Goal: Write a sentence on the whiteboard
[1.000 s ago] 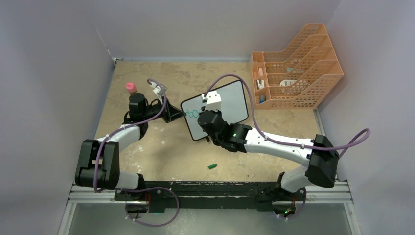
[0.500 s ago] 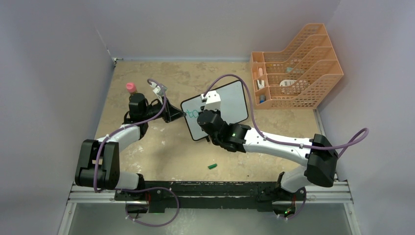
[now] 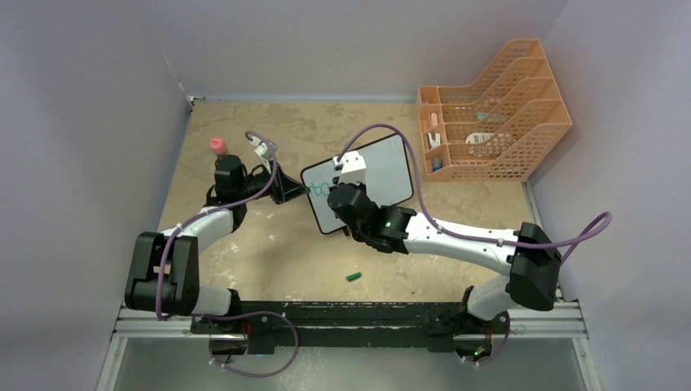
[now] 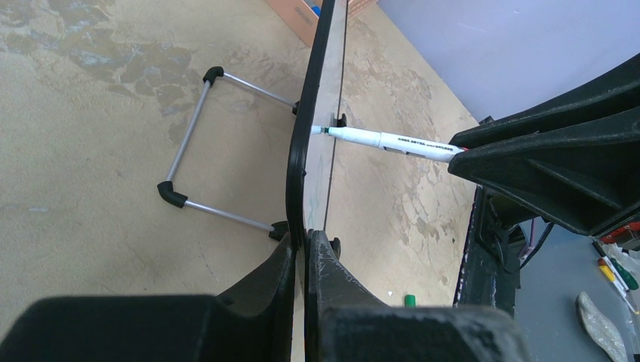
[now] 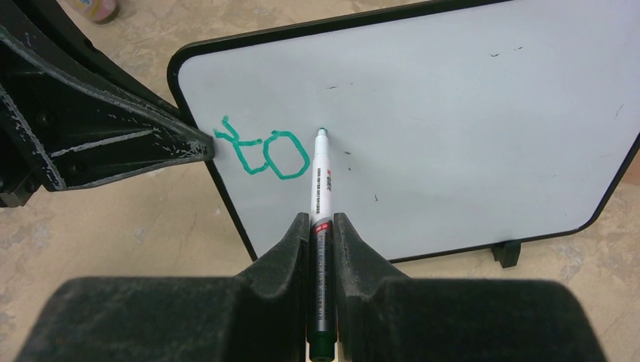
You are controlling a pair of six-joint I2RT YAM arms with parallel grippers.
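The whiteboard [image 3: 383, 175] stands tilted on its feet in mid-table, black-framed, with green marks "to" [image 5: 264, 151] near its left edge. My left gripper [image 3: 303, 190] is shut on the board's left edge; in the left wrist view its fingers [image 4: 306, 245] pinch the black frame [image 4: 302, 143]. My right gripper [image 5: 321, 222] is shut on a white marker [image 5: 320, 188] with a green tip, which touches the board [image 5: 453, 113] just right of the "o". The marker [image 4: 392, 141] meets the board edge-on in the left wrist view.
An orange mesh file rack [image 3: 493, 110] holding small items stands at the back right. A pink-capped bottle [image 3: 217, 147] sits behind the left arm. A green marker cap [image 3: 354, 277] lies on the table near the front. A wire stand [image 4: 192, 143] props the board.
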